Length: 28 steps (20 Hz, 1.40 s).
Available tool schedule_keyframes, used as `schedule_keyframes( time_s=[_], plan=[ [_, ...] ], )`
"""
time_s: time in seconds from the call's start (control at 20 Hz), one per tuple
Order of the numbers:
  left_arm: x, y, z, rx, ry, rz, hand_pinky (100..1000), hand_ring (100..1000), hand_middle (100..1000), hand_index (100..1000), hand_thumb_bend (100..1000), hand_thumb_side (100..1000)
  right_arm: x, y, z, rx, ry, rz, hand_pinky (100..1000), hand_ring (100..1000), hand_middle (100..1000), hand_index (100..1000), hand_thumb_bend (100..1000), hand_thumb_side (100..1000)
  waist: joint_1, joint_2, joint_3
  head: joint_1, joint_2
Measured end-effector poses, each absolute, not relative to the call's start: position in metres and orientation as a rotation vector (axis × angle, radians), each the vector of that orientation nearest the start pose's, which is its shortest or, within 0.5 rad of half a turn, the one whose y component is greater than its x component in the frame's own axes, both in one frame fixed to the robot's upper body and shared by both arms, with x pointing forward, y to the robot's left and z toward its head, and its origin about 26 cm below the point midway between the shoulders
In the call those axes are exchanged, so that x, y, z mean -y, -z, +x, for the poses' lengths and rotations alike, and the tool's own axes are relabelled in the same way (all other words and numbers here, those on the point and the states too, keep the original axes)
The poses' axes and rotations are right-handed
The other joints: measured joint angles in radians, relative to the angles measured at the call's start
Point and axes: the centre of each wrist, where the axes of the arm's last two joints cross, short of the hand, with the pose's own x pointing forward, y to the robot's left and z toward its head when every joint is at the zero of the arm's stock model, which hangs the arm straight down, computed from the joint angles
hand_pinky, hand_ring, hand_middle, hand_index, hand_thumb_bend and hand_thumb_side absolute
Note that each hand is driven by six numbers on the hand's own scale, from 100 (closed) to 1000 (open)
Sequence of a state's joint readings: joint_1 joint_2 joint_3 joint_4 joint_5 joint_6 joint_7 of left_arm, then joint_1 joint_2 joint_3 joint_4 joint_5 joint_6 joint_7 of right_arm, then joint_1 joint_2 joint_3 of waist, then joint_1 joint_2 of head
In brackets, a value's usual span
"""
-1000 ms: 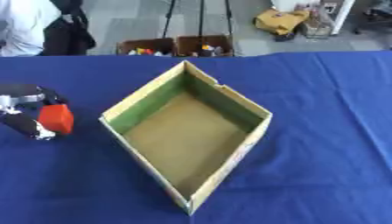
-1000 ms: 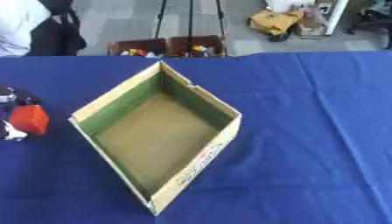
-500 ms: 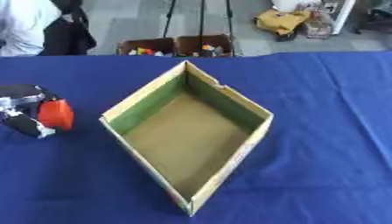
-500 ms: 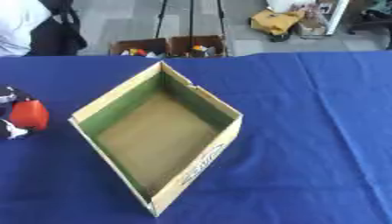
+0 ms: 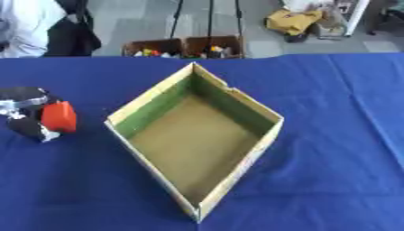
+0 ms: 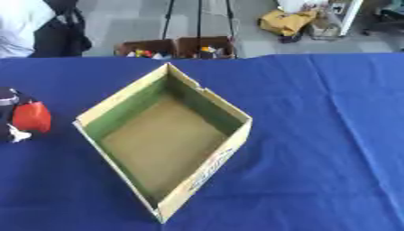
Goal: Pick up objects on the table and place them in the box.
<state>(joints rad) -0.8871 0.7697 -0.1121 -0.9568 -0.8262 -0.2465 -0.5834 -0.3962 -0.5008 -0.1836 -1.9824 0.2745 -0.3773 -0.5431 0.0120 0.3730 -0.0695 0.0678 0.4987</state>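
An open cardboard box (image 5: 197, 144) sits near the middle of the blue-covered surface (image 5: 331, 135), turned so its corners point like a diamond: one corner toward 12 o'clock, the opposite one toward 6 o'clock near the bottom edge of the view. Its inner walls look green along the upper left side and its floor is plain brown; nothing can be seen lying inside it. At about 9 o'clock from the box, close to the left edge of the left eye view, the robot's left hand (image 5: 24, 118) shows as a black and silver shape with its fingers curled round a red object (image 5: 59, 116), which shows as a rounded block of red on the side of the hand that faces the box. The red object is clear of the box wall, with a strip of blue cloth between them, and it cannot be told whether hand and object rest on the cloth or hang just above it. In the right eye view the same hand is cut by the left border. The right hand appears in neither view. Beyond the far edge of the surface, toward 12 o'clock, two small brown crates (image 5: 183, 47) holding mixed coloured items stand on a grey floor.
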Motion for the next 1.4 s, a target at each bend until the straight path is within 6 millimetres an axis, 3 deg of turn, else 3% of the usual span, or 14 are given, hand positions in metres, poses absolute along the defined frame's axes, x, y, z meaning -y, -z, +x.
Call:
schedule_keyframes(
  time_s=[0.2, 0.65, 0.9, 0.95, 1.0, 1.4],
  plan=[
    [-0.409, -0.254, 0.441, 1.13, 1.492, 0.995, 304, 457, 519, 653, 100, 350, 0.319, -0.262, 0.3, -3.14, -0.035, 0.951, 765, 714, 773, 798, 100, 771, 0.0, 0.0, 0.002, 0.0, 0.0],
    [-0.397, -0.271, 0.436, 1.226, 1.466, 1.043, 255, 426, 491, 628, 100, 454, 0.32, -0.26, 0.299, -3.145, -0.039, 0.959, 765, 716, 773, 799, 100, 767, 0.0, -0.001, 0.009, -0.005, 0.007],
    [-0.386, -0.292, 0.428, 1.308, 1.474, 1.07, 238, 413, 477, 615, 100, 449, 0.32, -0.259, 0.299, -3.147, -0.04, 0.964, 765, 717, 773, 799, 100, 764, 0.0, -0.011, 0.013, -0.01, 0.016],
    [-0.383, -0.297, 0.426, 1.33, 1.477, 1.076, 235, 410, 476, 612, 100, 516, 0.32, -0.259, 0.299, -3.148, -0.04, 0.964, 765, 717, 773, 799, 100, 772, 0.0, -0.015, 0.014, -0.01, 0.019],
    [-0.38, -0.303, 0.424, 1.35, 1.479, 1.084, 234, 410, 476, 611, 100, 444, 0.32, -0.259, 0.299, -3.148, -0.04, 0.964, 765, 717, 773, 799, 100, 763, 0.0, -0.017, 0.014, -0.011, 0.02],
    [-0.336, -0.345, 0.401, 1.54, 1.568, 1.139, 241, 417, 481, 617, 100, 439, 0.321, -0.257, 0.299, -3.151, -0.04, 0.968, 765, 718, 773, 800, 100, 761, 0.004, -0.039, 0.014, -0.016, 0.032]
  ],
)
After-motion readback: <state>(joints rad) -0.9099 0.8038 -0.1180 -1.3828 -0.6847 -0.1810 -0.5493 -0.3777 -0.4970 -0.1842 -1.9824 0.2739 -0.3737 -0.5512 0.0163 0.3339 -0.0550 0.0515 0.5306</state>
